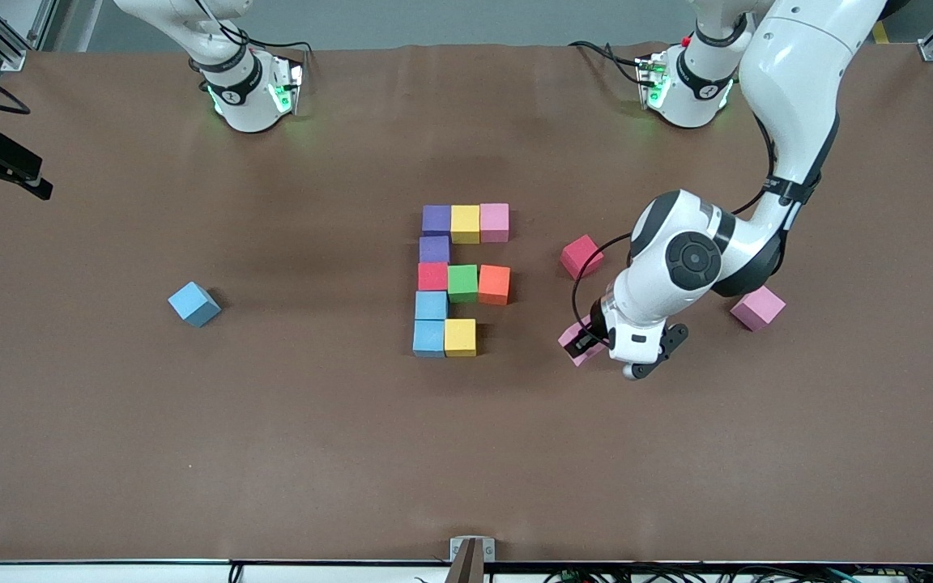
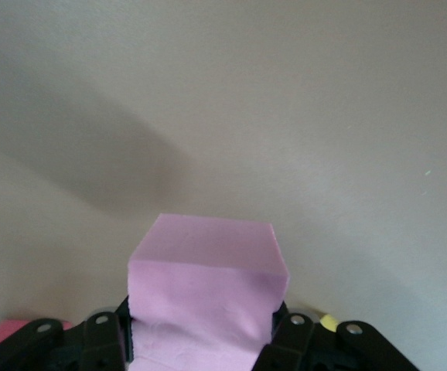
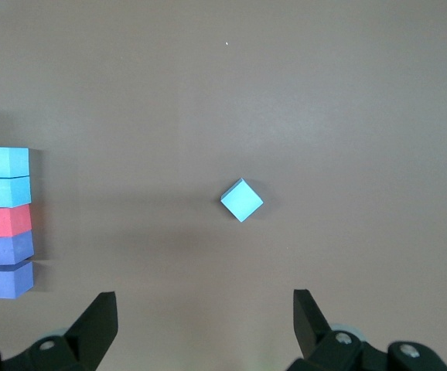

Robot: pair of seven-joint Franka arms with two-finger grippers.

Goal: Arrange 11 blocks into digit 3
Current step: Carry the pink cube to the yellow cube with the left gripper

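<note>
Digit 3: ten small matte foam cubes [image 1: 448, 279] mid-worktop, lowest bar one cube short.
Pink foam cube [image 1: 573, 336]: pinched in left gripper [image 1: 584, 343] fingers, just beside the figure.
Right gripper [image 3: 206, 317]: fingers spread, waiting above a lone blue foam cube [image 3: 241, 199].
Risk: soft foam squeezed, could land twisted or nudge yellow neighbour [image 1: 460, 337].
Hidden: pink cube mostly covered by arm.

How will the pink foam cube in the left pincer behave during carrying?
The pink foam cube looks squashed between the left pincer fingers, so it is probably soft and light. Its matte faces likely resist slipping. Flat sides suggest it won't roll once set down.
</note>
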